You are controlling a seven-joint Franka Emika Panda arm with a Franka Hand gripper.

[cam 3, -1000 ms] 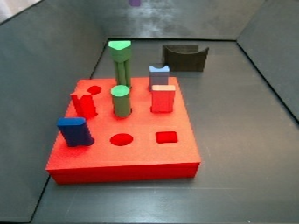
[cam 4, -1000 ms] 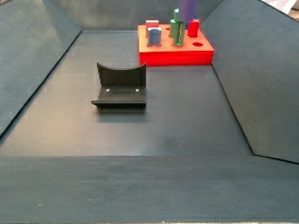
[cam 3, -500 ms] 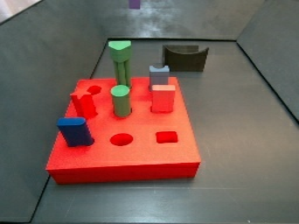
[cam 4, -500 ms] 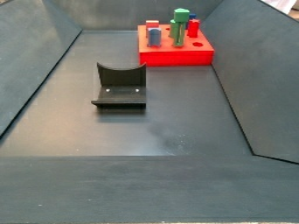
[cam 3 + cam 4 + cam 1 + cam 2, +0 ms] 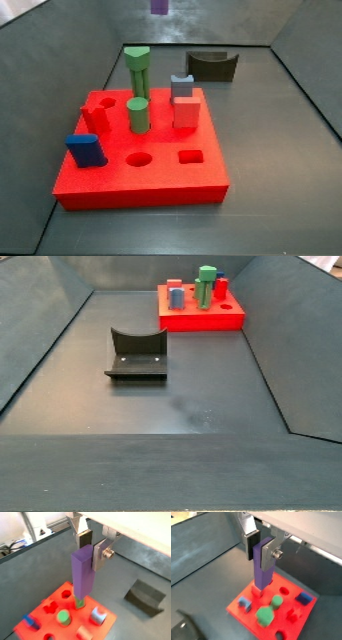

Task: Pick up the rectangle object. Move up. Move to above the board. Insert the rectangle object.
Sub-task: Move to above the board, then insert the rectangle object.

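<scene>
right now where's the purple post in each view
Wrist view: purple post hangs upright mid-frame, clamped in the tool, above the red board.
Wrist view: post again mid-frame in the tool, board below.
Side view: only its lower tip shows at the top edge, high above the board.
Side view: not in it; board at the far end.
Shared landmark: the board.
</scene>
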